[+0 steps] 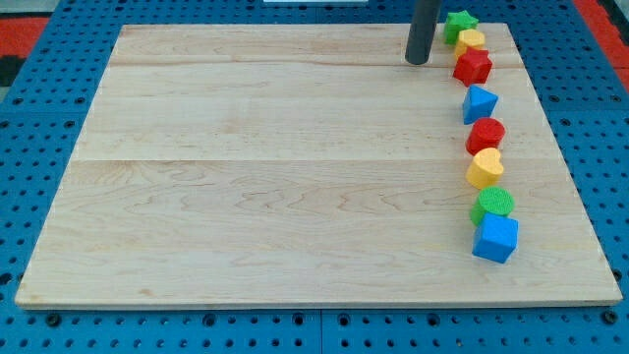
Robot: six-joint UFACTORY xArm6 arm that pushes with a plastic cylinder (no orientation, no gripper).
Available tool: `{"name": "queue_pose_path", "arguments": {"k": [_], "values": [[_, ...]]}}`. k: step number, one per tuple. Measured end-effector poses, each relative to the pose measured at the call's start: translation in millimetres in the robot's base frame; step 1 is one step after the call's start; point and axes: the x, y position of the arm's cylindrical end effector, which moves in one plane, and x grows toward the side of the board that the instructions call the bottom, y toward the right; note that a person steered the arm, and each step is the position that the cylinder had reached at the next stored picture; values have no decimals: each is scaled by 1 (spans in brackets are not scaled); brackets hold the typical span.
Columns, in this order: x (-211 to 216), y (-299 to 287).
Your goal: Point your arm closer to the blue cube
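Observation:
The blue cube (494,238) lies on the wooden board (275,167) at the view's lower right, at the bottom end of a column of blocks. My tip (419,62) stands near the view's top right, just left of the red block (473,67) and far above the blue cube. Down the column lie a green star-like block (459,23), a yellow block (472,40), the red block, a blue triangular block (479,103), a red round block (486,134), a yellow heart-shaped block (485,169), a green round block (493,204) and the blue cube.
The board rests on a blue perforated table (39,108). Red areas (25,25) show at the view's top corners. All blocks lie along the board's right side.

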Motion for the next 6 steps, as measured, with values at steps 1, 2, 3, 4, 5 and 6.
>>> {"name": "queue_pose_path", "arguments": {"k": [1, 2, 3, 4, 5, 6], "values": [[0, 0], [0, -1], [0, 3], [4, 5], [45, -8], [83, -36]]}}
